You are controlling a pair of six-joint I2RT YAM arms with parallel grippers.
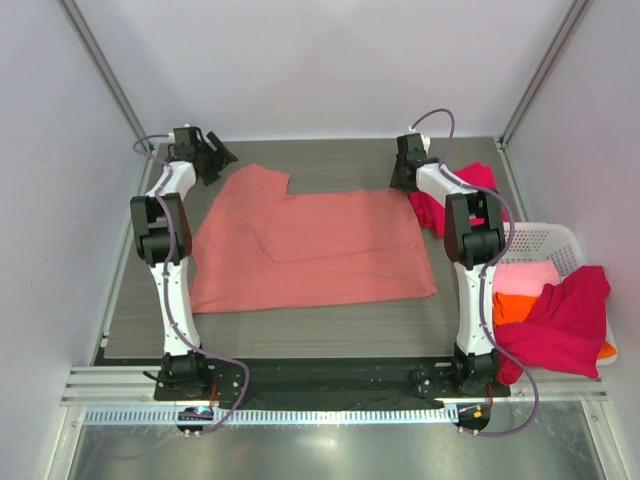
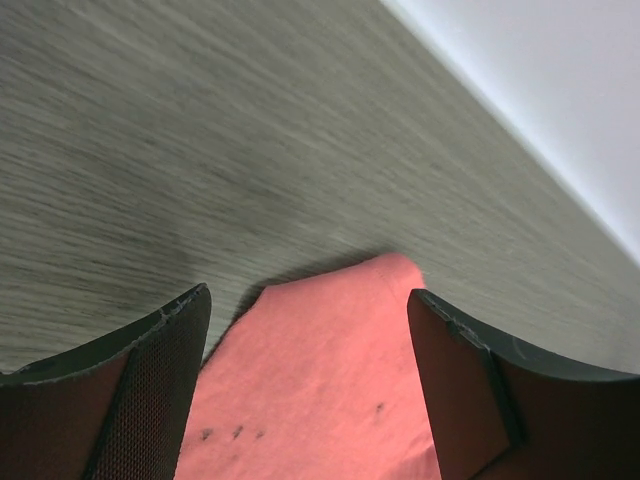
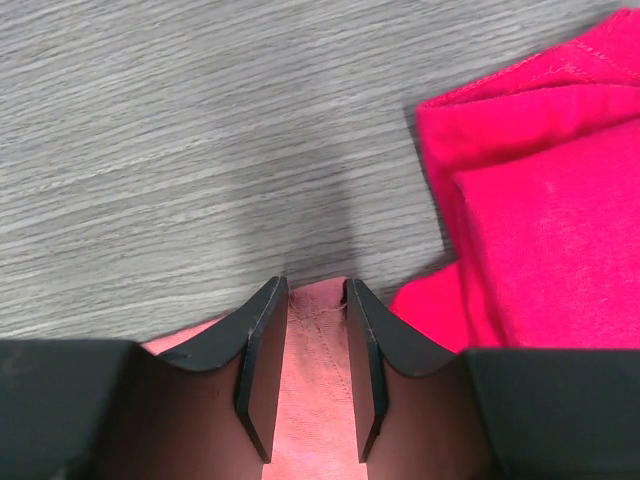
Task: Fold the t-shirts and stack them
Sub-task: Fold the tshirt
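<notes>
Right hand (image 3: 315, 292) is squeezed narrow at one far corner of the salmon-pink t-shirt (image 1: 310, 250) spread on the bench (image 1: 300, 330), can't tell if it's got cloth, left hand (image 2: 308, 300) gapes wide over the other, so lifting could go lopsided or snag the neighbouring crimson-red t-shirt (image 3: 540, 200).

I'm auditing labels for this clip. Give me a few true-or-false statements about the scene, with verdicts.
1. The salmon-pink t-shirt lies spread on the table. True.
2. The left gripper is shut tight. False: its jaws stand wide open over a corner of that shirt.
3. The white basket is empty. False: it holds clothes, and a crimson t-shirt drapes over its rim.
4. A red t-shirt lies on the table beside the right gripper. True.
</notes>
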